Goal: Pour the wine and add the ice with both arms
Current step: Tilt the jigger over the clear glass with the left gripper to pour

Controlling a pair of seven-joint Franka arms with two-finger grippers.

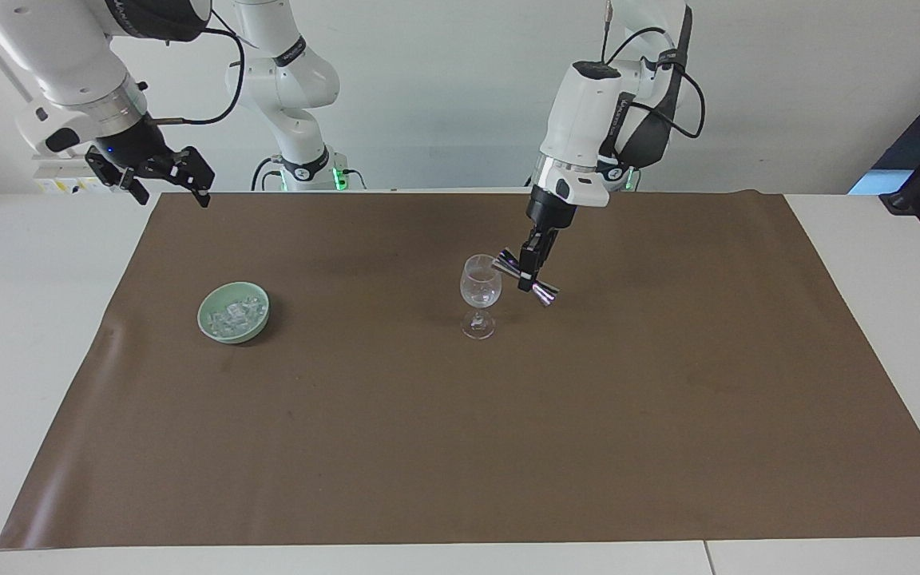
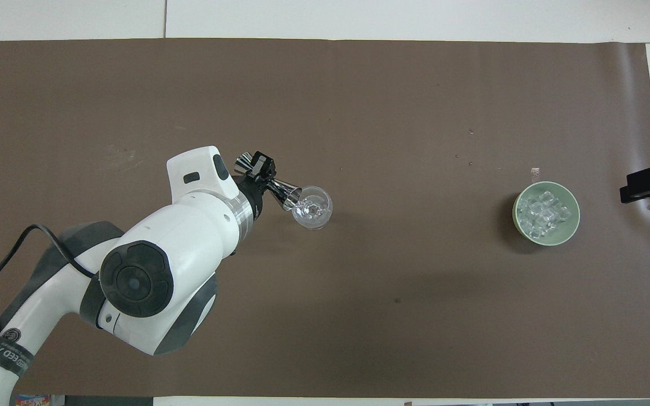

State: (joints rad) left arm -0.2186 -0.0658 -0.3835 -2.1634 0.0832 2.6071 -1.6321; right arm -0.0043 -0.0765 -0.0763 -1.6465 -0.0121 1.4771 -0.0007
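Left claw (image 1: 529, 267): closed on the waist of a metal jigger (image 1: 525, 276), up in the air beside the wine glass (image 1: 480, 294).
Jigger: a double-ended silver measure, held tilted; one mouth reached the rim of the wine glass, the other end pointed down and away toward the left arm's end of the surface. In the overhead view the lower cup (image 2: 289, 197) overlapped the edge of the glass's bowl.
Wine glass: clear and stemmed, upright on the brown mat (image 1: 508, 447), about midway along the surface. Something clear glinted in the bowl (image 2: 312, 207); whether it was liquid or ice could not be told.
Left arm (image 2: 150, 276): white, reaching in from its own end, the wrist angled down over the mat just beside the glass.
Ice (image 1: 236, 314): a heap of small clear cubes lying in a pale green bowl (image 1: 209, 322).
Green bowl: on the mat toward the right arm's end of the surface, well apart from the wine glass (image 2: 545, 213).
Right claw (image 1: 155, 177): open and holding nothing, raised over the edge of the mat at the right arm's end; only a dark piece of it showed at the overhead view's edge (image 2: 649, 181).
Right arm (image 1: 69, 64): waiting.
Surface (image 1: 21, 319): white, with the brown mat covering most of it.
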